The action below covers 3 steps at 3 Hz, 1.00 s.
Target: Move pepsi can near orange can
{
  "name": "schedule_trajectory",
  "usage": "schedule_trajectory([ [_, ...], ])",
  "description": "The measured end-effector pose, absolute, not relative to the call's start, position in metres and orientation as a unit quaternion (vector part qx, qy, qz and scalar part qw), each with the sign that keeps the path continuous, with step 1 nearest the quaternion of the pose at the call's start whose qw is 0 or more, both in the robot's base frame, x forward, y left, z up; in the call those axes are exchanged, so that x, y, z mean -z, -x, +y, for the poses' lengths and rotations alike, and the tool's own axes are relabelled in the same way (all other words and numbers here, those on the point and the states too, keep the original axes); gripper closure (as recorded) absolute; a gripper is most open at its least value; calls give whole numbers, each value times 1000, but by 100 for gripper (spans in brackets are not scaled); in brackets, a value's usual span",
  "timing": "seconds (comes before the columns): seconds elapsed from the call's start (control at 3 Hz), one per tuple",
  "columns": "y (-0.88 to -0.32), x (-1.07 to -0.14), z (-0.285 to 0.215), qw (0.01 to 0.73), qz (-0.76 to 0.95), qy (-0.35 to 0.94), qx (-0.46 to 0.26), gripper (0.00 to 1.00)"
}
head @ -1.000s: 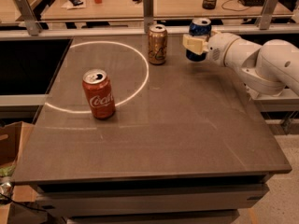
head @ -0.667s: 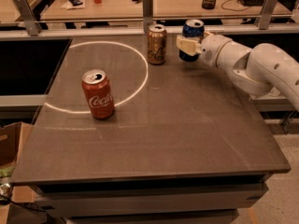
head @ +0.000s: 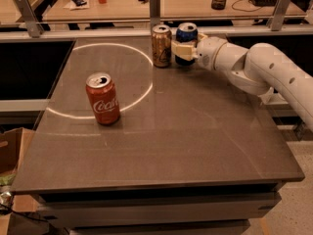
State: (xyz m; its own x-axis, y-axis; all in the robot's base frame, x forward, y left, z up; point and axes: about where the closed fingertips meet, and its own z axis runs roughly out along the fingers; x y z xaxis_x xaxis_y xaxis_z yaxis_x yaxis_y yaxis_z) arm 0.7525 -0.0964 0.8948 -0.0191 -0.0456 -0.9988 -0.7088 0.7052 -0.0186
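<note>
On the far side of the desk (head: 195,146) the orange can (head: 161,47) stands upright. Just to its right is the pepsi can (head: 186,32), with the jaws clamped on its lower body, reaching in from the right. Whether its base already rests on the desk I cannot tell. The placement looks nearly done: set the can flat, release gently, and draw back rightward without nudging either can. The red Coca-Cola can (head: 103,99), nearer and to the left, stands well apart and blocks nothing.
</note>
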Motion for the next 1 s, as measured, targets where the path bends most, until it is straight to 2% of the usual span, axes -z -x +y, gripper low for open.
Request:
schedule_trajectory([
  [0.67,-760,-873,-79,585,683,327,-291,100],
  [1.0,-757,-870,-78,577,686,329,-297,82],
])
